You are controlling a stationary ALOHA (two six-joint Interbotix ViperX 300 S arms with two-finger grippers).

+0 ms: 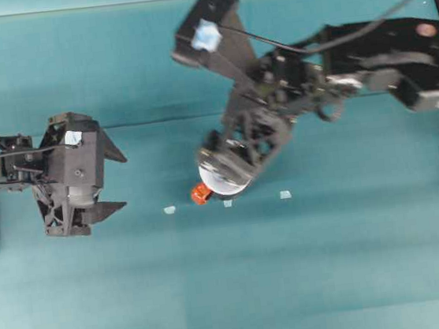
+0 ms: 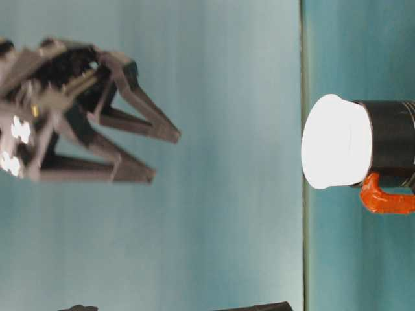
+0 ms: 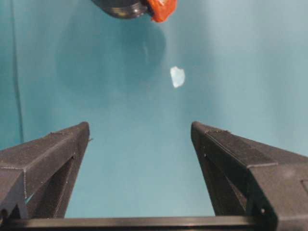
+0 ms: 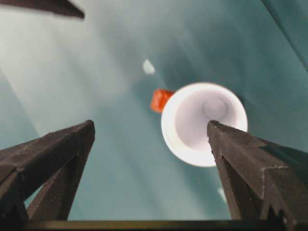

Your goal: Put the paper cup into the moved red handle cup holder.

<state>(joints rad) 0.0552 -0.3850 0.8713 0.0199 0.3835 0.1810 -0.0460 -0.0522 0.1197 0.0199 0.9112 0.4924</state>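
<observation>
Overhead view: the right gripper (image 1: 232, 167) hangs above the paper cup (image 1: 223, 178), which sits inside the red handle cup holder (image 1: 201, 194), handle at nine o'clock. The left gripper (image 1: 109, 183) waits well apart, at nine o'clock, jaws wide and empty.

Table-level view: the cup's white rim stands proud of the black holder, upright (seated, as far as I can judge).

Left wrist view: spread fingers (image 3: 53, 149), holder at twelve o'clock.

Right wrist view: fingers (image 4: 250, 163) spread wide above the cup, not touching it.

The placing step looks finished; next, the right arm need only lift clear without brushing the rim.
</observation>
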